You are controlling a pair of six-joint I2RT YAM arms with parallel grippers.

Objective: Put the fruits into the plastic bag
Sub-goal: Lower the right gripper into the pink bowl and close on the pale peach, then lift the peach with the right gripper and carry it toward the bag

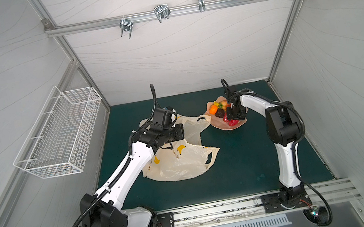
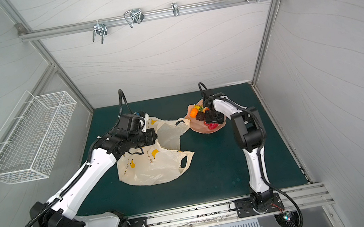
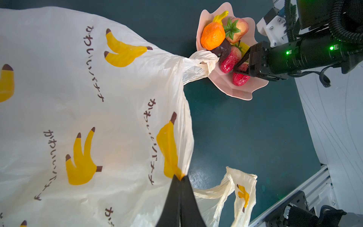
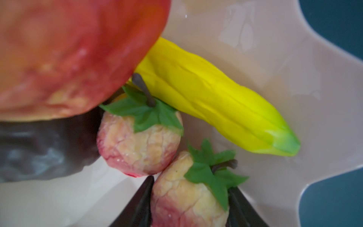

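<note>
- Two jaws of the left gripper [image 3: 179, 176] pinch an edge of the plastic bag [image 3: 78, 88].
- Far right, the right gripper [image 4: 191, 182] straddles a strawberry [image 4: 182, 206] in the pink dish [image 4: 275, 59]; grip unclear.

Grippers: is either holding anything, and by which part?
The left gripper pinches the plastic bag at its rim, between the handles. The right gripper straddles a strawberry in the pink dish; whether it grips cannot be told.

crinkly plastic bag [image 3: 59, 88], glossy pink dish [image 3: 241, 92]
</note>
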